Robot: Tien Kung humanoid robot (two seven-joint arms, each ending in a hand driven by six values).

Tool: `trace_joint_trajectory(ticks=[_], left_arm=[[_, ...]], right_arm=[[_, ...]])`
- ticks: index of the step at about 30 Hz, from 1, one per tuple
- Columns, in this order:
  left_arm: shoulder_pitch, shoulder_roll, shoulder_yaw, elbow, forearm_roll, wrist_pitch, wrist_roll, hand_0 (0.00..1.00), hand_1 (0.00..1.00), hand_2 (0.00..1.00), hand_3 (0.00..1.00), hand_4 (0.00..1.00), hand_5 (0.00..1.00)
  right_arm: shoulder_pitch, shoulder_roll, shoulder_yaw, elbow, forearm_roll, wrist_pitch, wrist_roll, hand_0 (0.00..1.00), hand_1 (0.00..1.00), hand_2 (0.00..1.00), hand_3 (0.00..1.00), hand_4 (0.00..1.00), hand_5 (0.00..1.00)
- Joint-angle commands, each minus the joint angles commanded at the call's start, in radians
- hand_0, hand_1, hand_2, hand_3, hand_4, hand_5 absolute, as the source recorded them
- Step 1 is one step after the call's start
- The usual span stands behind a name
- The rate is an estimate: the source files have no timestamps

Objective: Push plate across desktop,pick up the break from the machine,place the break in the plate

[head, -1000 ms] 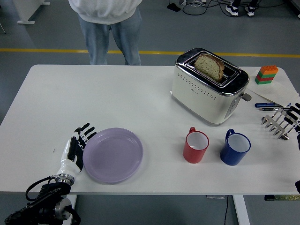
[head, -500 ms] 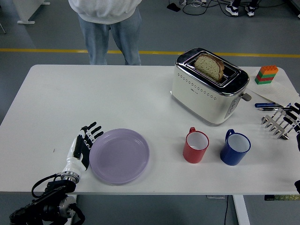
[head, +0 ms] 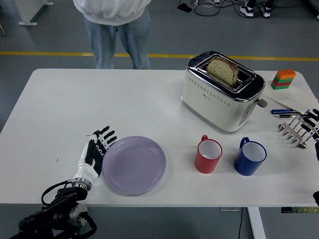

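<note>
A lilac plate [head: 134, 165] lies flat on the white table [head: 99, 104] near its front edge, left of centre. My left hand [head: 95, 152] is open, fingers straight, and its edge touches the plate's left rim. A slice of brown bread [head: 222, 70] stands in a slot of the cream and chrome toaster [head: 222, 92] at the back right. My right hand [head: 301, 130] is open at the right edge, level with the toaster's base, holding nothing.
A red mug [head: 208, 155] and a blue mug [head: 249, 157] stand in front of the toaster, right of the plate. A stack of coloured bricks [head: 283, 79] and pens [head: 284, 112] lie at the far right. A person [head: 116, 27] stands behind the table's far edge.
My left hand has moved right along the front of the table, sliding the plate right toward the red mug. The right hand and the bread have not moved.
</note>
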Motion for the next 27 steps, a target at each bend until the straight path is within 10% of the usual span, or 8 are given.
trace_joint_trajectory(ticks=[27], left_arm=[[-0.067, -0.063, 0.079, 0.047, -0.071, -0.007, -0.006, 0.758, 0.783, 0.801, 0.829, 0.446, 0.998]], right_arm=[[0.000, -0.001, -0.018, -0.002, 0.001, 0.000, 0.000, 0.714, 0.676, 0.676, 0.621, 0.510, 0.417]])
